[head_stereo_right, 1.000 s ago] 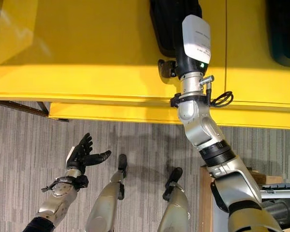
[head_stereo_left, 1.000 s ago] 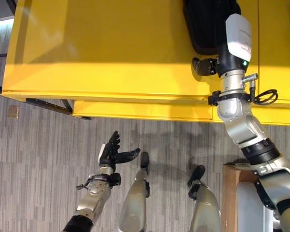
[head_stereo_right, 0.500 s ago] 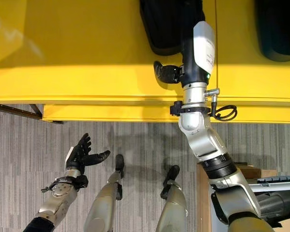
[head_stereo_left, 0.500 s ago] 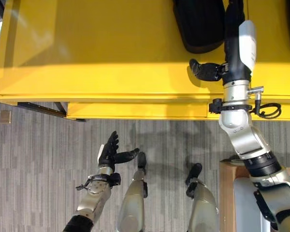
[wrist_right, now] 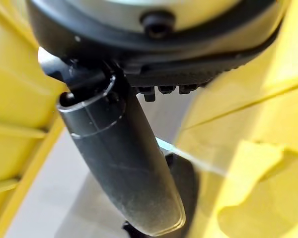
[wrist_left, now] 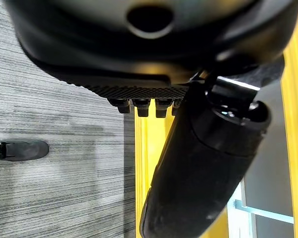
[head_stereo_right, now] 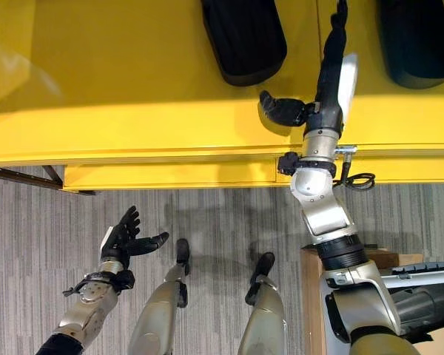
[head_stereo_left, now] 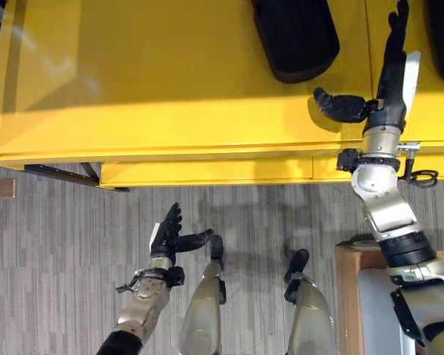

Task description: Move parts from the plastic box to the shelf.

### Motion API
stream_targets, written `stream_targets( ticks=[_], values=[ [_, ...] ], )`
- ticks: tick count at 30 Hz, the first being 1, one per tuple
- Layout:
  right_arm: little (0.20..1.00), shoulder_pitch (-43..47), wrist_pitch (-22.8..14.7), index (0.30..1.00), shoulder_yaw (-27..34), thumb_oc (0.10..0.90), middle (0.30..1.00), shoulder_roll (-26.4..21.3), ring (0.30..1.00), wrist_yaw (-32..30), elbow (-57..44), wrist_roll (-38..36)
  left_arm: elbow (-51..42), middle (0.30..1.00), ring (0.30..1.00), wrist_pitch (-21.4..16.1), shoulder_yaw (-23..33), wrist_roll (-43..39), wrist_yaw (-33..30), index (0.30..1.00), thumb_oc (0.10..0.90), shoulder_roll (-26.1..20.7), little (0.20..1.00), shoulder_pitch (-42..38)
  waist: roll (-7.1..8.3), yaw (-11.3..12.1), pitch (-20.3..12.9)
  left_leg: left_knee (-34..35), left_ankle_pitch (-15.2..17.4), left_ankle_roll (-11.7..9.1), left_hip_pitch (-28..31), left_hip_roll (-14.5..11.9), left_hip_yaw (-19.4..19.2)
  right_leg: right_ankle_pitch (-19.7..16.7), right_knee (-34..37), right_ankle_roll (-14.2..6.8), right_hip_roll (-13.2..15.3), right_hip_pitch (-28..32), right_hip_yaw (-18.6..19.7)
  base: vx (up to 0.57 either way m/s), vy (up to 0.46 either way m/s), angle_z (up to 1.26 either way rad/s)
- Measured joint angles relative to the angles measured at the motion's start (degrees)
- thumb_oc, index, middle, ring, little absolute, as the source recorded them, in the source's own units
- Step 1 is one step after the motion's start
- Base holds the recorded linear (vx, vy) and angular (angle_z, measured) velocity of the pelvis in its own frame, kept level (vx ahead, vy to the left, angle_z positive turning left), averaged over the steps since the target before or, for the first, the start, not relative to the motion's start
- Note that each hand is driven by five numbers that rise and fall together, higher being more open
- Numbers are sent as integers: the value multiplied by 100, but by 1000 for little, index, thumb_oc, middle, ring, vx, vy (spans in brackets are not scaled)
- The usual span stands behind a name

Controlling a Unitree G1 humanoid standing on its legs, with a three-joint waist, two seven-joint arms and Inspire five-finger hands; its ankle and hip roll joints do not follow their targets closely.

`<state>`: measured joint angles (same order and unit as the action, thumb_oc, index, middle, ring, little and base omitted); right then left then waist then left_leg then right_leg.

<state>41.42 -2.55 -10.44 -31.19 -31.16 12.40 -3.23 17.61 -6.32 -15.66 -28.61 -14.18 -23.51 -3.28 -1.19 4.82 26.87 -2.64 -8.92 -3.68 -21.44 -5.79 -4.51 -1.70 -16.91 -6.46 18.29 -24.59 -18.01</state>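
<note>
We see our right hand (head_stereo_left: 377, 103) raised over the yellow shelf (head_stereo_left: 170, 89), its fingers (head_stereo_left: 394, 29) stretched straight toward the back and the thumb spread out to the side, holding nothing. A black part (head_stereo_left: 296, 37) lies on the shelf just beside that hand, not touching it. Another black part (head_stereo_right: 418, 37) rests further right at the edge of the shelf. Our left hand (head_stereo_left: 169, 235) hangs low over the grey carpet floor (head_stereo_left: 52, 259), fingers relaxed and spread, also empty. We cannot find the plastic box.
</note>
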Motion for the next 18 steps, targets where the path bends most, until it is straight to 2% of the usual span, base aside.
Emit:
stream_targets(
  ticks=[8,14,18],
  values=[
    [1000,270,-84,1000,-20,900,1000,-16,1000,195,446,-551,29,1000,1000,-2,-5,-33,115,1000,900,-1,1000,20,-15,19,-2,0,-1,-1,9,1,-3,-4,-4,1,3,0,9,0,0,0],
    [1000,631,-106,1000,-259,900,1000,-130,1000,499,927,-864,35,1000,1000,-3,-5,-39,129,1000,900,-8,1000,40,-32,39,0,1,-2,-2,10,3,0,-4,-8,1,6,0,9,0,0,0],
    [1000,1075,-94,1000,-490,900,1000,-294,1000,665,1595,-953,35,1000,1000,-3,-22,-42,242,1000,900,-28,1000,36,-50,93,1,2,-2,-2,9,5,2,-3,-9,0,8,-1,7,0,0,0]
  ],
)
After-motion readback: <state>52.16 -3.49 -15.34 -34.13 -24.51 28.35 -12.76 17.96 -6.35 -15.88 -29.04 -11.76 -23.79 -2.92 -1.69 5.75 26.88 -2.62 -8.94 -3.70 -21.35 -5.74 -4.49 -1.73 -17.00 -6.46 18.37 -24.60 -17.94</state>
